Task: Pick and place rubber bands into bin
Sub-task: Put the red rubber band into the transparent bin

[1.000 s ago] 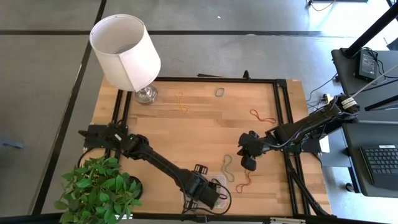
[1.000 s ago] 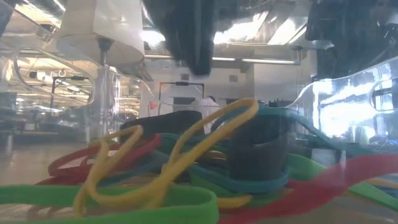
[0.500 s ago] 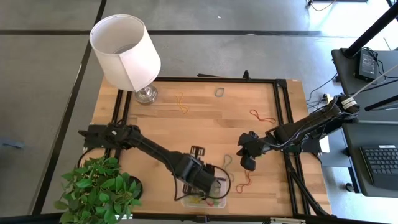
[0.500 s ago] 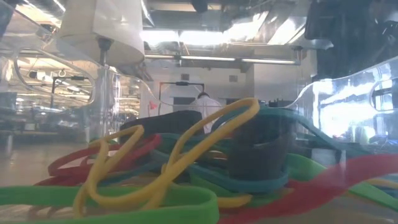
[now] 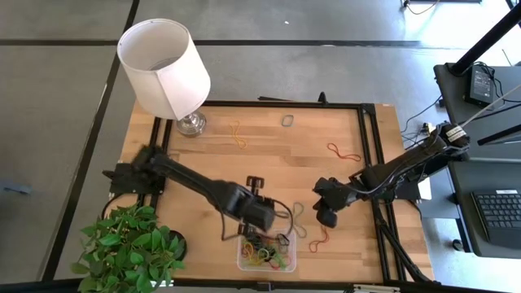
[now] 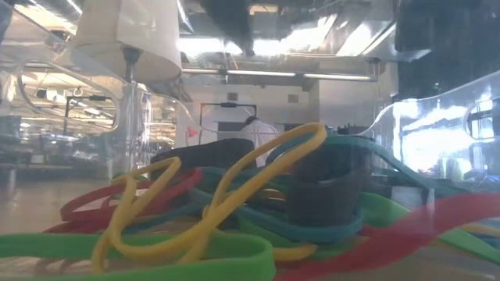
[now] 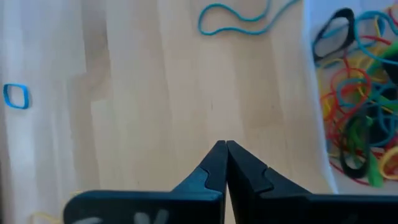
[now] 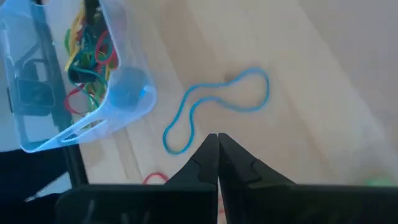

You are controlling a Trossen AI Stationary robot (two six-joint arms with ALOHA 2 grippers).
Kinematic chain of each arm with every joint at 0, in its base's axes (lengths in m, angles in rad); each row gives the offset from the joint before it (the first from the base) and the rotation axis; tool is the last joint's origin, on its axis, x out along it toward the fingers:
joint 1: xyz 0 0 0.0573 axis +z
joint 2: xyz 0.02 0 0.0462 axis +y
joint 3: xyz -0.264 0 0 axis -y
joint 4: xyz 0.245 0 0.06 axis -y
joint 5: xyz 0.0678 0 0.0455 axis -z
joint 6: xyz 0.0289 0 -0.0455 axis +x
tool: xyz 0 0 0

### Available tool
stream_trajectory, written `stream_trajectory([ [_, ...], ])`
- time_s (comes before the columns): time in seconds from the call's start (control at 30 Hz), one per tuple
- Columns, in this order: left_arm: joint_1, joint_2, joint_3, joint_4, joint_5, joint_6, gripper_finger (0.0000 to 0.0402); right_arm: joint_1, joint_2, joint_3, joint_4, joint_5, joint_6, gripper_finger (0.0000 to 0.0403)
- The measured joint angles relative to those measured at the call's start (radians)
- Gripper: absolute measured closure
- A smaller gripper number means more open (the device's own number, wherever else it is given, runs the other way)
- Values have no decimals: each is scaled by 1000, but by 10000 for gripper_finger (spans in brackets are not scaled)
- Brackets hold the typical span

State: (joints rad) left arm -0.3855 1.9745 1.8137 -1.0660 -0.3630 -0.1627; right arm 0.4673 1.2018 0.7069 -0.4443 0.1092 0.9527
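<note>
The clear bin [image 5: 244, 262] stands at the table's near edge, with many red, green, yellow and black rubber bands [image 5: 265, 252] piled in it; the low view looks through that pile [image 6: 211, 211]. My left gripper [image 5: 271, 218] hovers shut just beyond the bin's far rim, above bare wood [image 7: 225, 149]. A teal-blue band [image 5: 299, 220] lies flat on the table between the two grippers [image 8: 217, 109]. My right gripper [image 5: 322, 215] hangs shut to that band's right, above the table [image 8: 217, 140]. Nothing is between either gripper's fingers.
Loose bands lie on the wood: a red-orange one [image 5: 320, 238] near the right gripper, a red one [image 5: 343, 152], a yellow one [image 5: 238, 134] and a small grey-blue loop [image 5: 288, 120] farther back. A lamp [image 5: 167, 69] stands at the far left, a plant [image 5: 130, 248] at the near left.
My left gripper has risen from over the bin and gone toward the table's far edge, so the pile of bands in the bin now shows from above. The bands in the bin have kept still. My right gripper has stayed where it was.
</note>
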Motion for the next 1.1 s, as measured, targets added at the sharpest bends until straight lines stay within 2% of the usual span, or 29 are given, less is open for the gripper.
stream_trajectory([
  [0.1,29,-136,-231,188,42,-8,400,44,0,9,-64,-1,130,401],
  [0.23,63,-312,-505,402,96,-17,399,111,17,76,-255,-1,328,401],
  [0.37,93,-465,-720,510,98,-41,400,166,76,176,-444,-2,552,402],
  [0.47,115,-576,-841,551,99,-49,399,186,137,225,-464,-26,693,401],
  [0.67,156,-773,-1004,555,98,-35,399,198,292,248,-457,-53,826,374],
  [0.93,217,-968,-1119,536,97,65,399,198,464,250,-382,-132,944,290],
  [1.1,265,-1051,-1166,524,137,135,399,198,532,250,-320,-172,999,246],
])
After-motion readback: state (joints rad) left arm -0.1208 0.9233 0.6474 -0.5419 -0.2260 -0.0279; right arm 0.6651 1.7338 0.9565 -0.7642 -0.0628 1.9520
